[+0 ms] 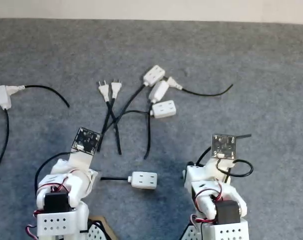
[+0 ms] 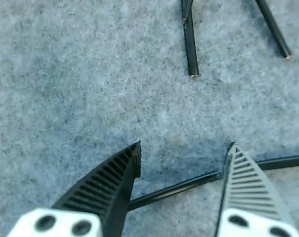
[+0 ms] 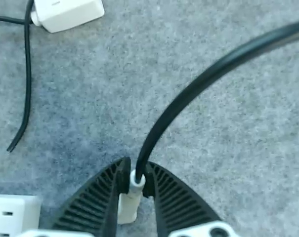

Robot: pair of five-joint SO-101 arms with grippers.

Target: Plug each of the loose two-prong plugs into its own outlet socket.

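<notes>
Holding a white plug (image 3: 128,202), my right gripper (image 3: 137,165) is pressed together on its body; the plug's black cord (image 3: 213,69) runs out past the fingertips and away over the grey carpet (image 3: 223,163); the prongs are hidden, so I cannot tell which way they face.

The nearest free target is the white socket block (image 1: 143,180), lying flat between the 2 arms, just beside the right gripper on the side toward the left arm; its slots face up, and its long axis runs across the table from 1 arm toward the other. The plug's long axis lies along the fingers, so I judge it must be turned and tipped before the prongs can meet those slots; the right arm is the one to act, since it has the plug.

My left gripper (image 2: 185,144) is spread wide and holds nothing; it straddles a second cord (image 2: 174,190) lying on the carpet.

Farther up the table, 2 loose plugs (image 1: 104,91) lie side by side, white with black leads, prongs pointing away from the arms.
</notes>
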